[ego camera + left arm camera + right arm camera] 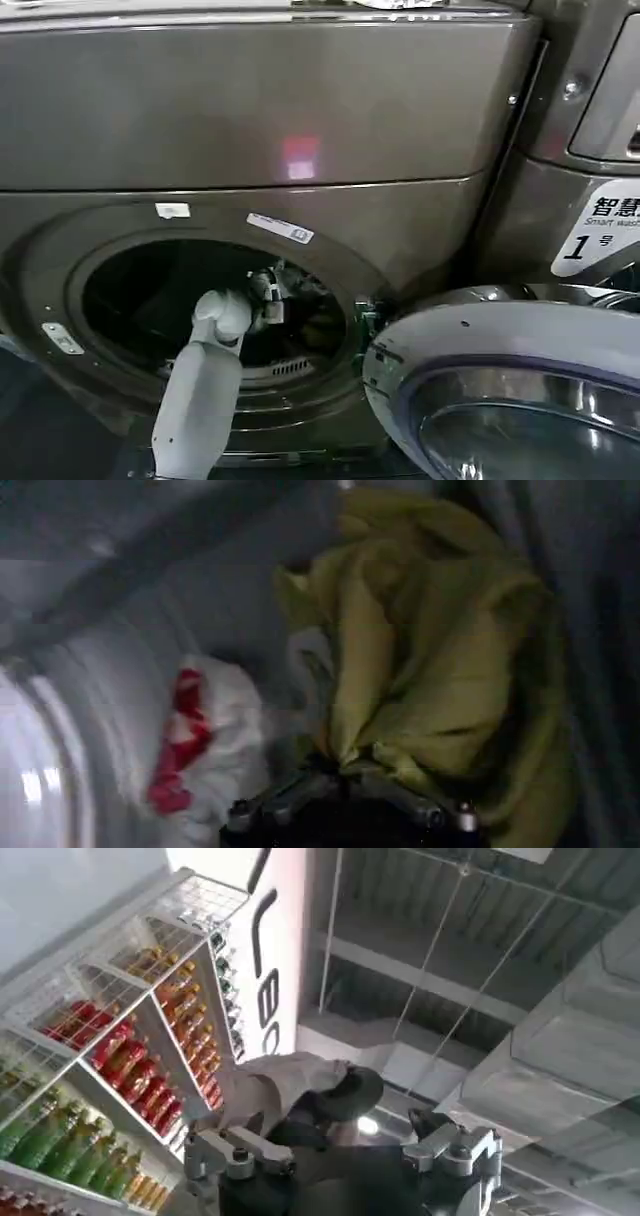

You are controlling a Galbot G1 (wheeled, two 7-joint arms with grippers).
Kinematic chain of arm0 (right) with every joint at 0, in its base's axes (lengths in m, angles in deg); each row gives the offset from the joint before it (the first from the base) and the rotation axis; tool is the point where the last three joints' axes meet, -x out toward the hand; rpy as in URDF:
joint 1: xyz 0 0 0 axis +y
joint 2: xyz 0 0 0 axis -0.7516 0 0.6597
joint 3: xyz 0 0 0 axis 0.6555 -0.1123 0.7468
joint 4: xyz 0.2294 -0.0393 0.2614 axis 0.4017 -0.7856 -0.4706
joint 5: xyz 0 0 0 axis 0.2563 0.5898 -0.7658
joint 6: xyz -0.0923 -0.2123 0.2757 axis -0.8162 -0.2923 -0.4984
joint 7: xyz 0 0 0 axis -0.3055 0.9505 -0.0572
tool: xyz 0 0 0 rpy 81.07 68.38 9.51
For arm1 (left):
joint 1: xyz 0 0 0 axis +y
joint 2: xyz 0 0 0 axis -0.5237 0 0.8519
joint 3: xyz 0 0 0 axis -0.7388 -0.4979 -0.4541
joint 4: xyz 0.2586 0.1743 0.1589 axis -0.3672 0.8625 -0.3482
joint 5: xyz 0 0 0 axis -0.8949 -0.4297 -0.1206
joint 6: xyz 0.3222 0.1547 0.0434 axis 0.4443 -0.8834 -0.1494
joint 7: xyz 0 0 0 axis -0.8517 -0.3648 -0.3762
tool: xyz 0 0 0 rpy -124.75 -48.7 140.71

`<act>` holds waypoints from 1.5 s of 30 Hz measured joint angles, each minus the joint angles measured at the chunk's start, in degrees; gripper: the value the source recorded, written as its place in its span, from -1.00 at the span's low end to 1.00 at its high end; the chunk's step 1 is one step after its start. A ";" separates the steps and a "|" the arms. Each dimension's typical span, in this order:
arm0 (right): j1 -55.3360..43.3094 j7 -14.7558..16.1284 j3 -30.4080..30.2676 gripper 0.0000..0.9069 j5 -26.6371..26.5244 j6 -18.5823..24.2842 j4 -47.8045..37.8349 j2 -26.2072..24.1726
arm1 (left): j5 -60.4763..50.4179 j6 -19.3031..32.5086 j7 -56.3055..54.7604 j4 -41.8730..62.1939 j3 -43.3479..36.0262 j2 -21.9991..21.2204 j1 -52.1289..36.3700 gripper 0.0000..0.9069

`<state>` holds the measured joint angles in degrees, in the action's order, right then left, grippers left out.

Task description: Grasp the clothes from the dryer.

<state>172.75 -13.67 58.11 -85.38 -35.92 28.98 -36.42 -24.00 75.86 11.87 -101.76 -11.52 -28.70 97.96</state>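
Clothes point(430, 670) (yellow-green) clenched by left pincer point(350, 780) inside dryer point(420, 230).

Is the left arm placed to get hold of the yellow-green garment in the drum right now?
Probably yes. The left end effector is inside the dryer through its open port, right against the yellow-green garment; nothing sits between them, though I can't confirm a grip.

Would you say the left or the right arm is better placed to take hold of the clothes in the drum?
The left. Its left gripper is already inside the dryer port, with the clothes bunched right at its fingers. The right gripper points up towards the ceiling and drink shelves, away from the drum.
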 measured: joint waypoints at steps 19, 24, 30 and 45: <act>0.03 0.80 -0.30 1.00 -0.08 0.94 0.64 0.81 | 22.85 -14.09 -43.22 -7.57 0.60 -1.69 3.60 -1.00; 0.02 0.85 -0.30 1.00 -0.09 0.94 0.92 0.82 | 29.91 -16.97 -52.53 -9.96 1.04 -2.52 4.71 -1.00; 0.12 0.97 -0.21 1.00 -0.09 1.15 1.21 1.04 | 36.12 -19.35 -60.20 -12.12 1.11 -3.37 5.98 -1.00; 0.41 0.72 -0.05 1.00 -0.08 1.21 1.90 1.32 | 44.09 -22.49 -67.16 -14.39 1.40 -3.35 6.72 -1.00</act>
<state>173.16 -12.95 58.05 -85.46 -34.71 30.88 -35.10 20.09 53.37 -55.29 -116.15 -10.12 -32.05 104.69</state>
